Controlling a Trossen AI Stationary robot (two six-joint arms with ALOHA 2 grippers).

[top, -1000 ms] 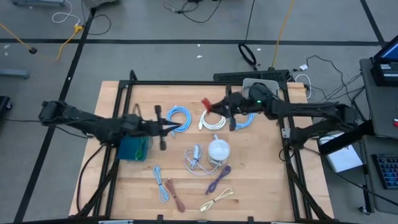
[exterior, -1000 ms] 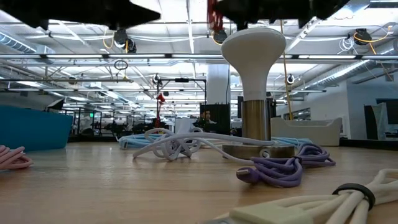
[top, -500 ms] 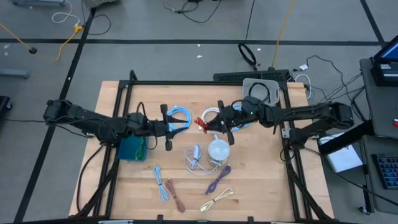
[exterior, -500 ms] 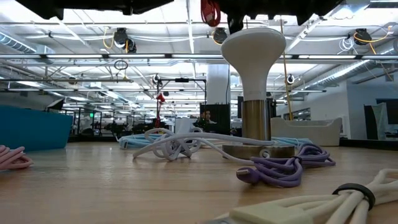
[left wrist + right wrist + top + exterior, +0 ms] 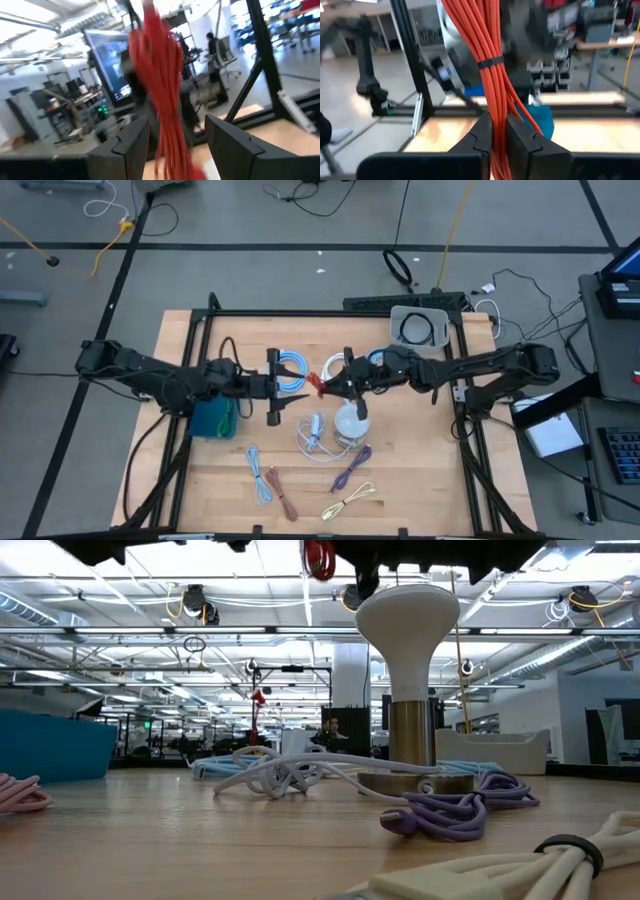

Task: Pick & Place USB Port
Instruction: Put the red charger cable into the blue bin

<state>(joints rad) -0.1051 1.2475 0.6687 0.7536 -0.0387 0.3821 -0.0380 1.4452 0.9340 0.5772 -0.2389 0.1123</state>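
Red cable bundle [image 5: 487,65], tied, pinched by right pincer [image 5: 499,132]; left pincer [image 5: 172,137] seemingly spread.

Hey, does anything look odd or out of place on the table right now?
Nothing looks spilled or damaged. The one unusual thing: a red cable bundle hangs in mid-air, pinched in the right hand, with the left hand open right beside it.

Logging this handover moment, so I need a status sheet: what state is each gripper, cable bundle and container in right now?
Right gripper: shut on the red bundled cable, held above the table.
Red bundled cable: tied, hanging between both grippers.
Left gripper: open, fingers either side of the red cable.
Teal bin: on the table under the left arm, contents hidden.
Purple coiled cable: lying on the table.
White mushroom-shaped lamp: upright.
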